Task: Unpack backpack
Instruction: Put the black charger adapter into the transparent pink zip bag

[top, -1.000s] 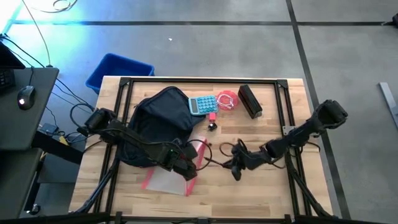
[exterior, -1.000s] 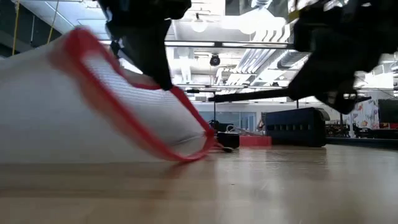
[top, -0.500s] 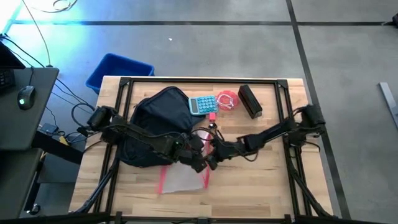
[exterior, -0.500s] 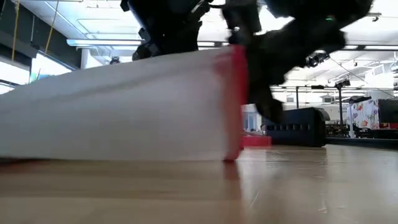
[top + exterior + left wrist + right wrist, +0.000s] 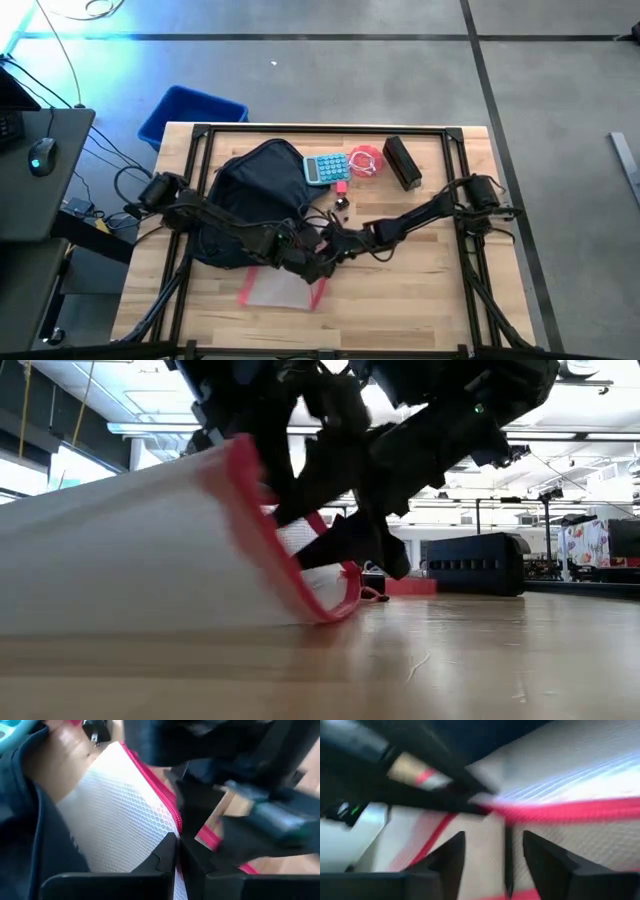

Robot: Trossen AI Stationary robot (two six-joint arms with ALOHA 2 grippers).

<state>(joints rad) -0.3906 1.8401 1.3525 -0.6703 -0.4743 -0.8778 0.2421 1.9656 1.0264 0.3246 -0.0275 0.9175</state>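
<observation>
Near the middle of the wooden table (image 5: 420, 300), seen from overhead, two dark robot arms meet over a flat white mesh pouch with a red zip border (image 5: 280, 290). The left gripper (image 5: 305, 262) is clenched on one red-edged end of that pouch, lifting that end while the rest slopes down to the tabletop; the low view shows the raised edge and the sagging body. This hold likely keeps the pouch clear of the bag it appears to have come out of.

The right gripper (image 5: 335, 243) reaches in from three o'clock and sits just beside the left one, its fingers (image 5: 451, 857) parted with the red zip edge running across in front of them. It grasps nothing; the parted fingers have just let go of a thin dark stick, perhaps a pen, at the pouch's mouth.

The large dark navy soft fabric backpack (image 5: 255, 190) lies at about ten o'clock from the grippers, slumped on the table's left half, touching or overlapping the pouch's far side.

Beyond it, around twelve to one o'clock, lie a light blue calculator (image 5: 326, 167), a coiled pink cable (image 5: 366, 162) and a small black rectangular box (image 5: 401, 162), spread apart, seemingly items already taken out. A bright blue plastic bin (image 5: 190, 112) stands on the floor off the table's far left corner.
</observation>
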